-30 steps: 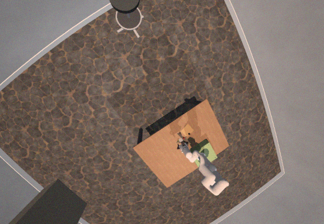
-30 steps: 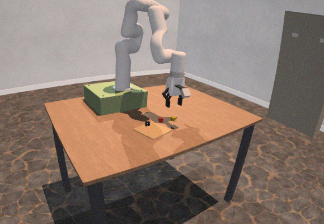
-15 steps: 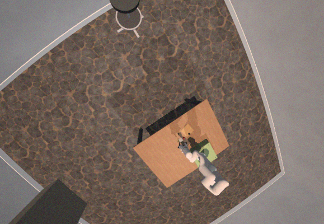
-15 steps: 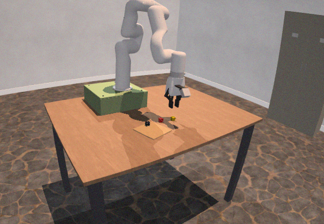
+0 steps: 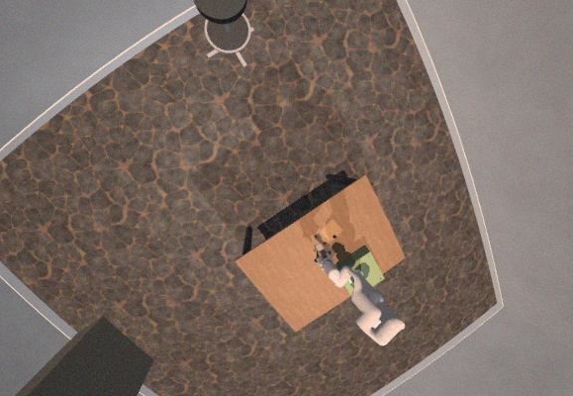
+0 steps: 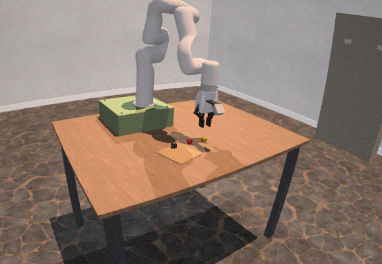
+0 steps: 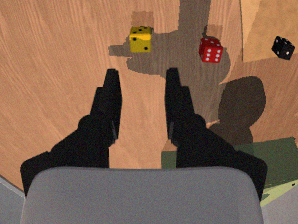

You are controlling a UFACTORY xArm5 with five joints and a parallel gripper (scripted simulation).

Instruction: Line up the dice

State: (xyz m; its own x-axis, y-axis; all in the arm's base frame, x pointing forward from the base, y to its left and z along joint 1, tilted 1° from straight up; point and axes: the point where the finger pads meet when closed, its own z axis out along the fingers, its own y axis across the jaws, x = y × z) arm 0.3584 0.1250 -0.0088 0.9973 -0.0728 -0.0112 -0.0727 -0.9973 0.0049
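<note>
"Top view. What are you seeing?"

"I'm seeing the arm [image 5: 365, 292] [image 6: 185, 53] reaching from its green block [image 5: 376, 271] [image 6: 146, 123] over the table [image 5: 286, 282] [image 6: 243, 132] [image 7: 50, 40]. The gripper [image 5: 323, 255] [image 6: 205, 126] [image 7: 142, 83] is showing small here; I can't judge its jaws from this height. The mat [image 5: 330, 229] [image 6: 181, 154] [image 7: 265, 20] is lying beyond it, and the black die [image 5: 334, 237] [image 6: 173, 145] [image 7: 283, 48] is sitting at the mat's block-side corner. The red die [image 5: 325, 244] [image 6: 189, 141] [image 7: 211, 51] is showing as a speck by the gripper."

"Exterior?"

"Gripper is hanging above the table, fingers pointing down, a narrow gap between them, nothing held. Red is resting on the table off the mat, between black and the yellow die [image 6: 204, 140] [image 7: 140, 40]. Yellow is lying farthest from the mat. The three aren't making the wanted line on the mat."

"Wrist?"

"Jaws are standing partly open, both black fingers framing bare wood. Yellow is lying ahead of the fingertips, nearer the left of the picture; red is lying right of it, showing six white pips on one face. Black is sitting at the mat's edge, far right; I can't tell whether it's fully on. Yellow's number I'm not reading surely."
</note>
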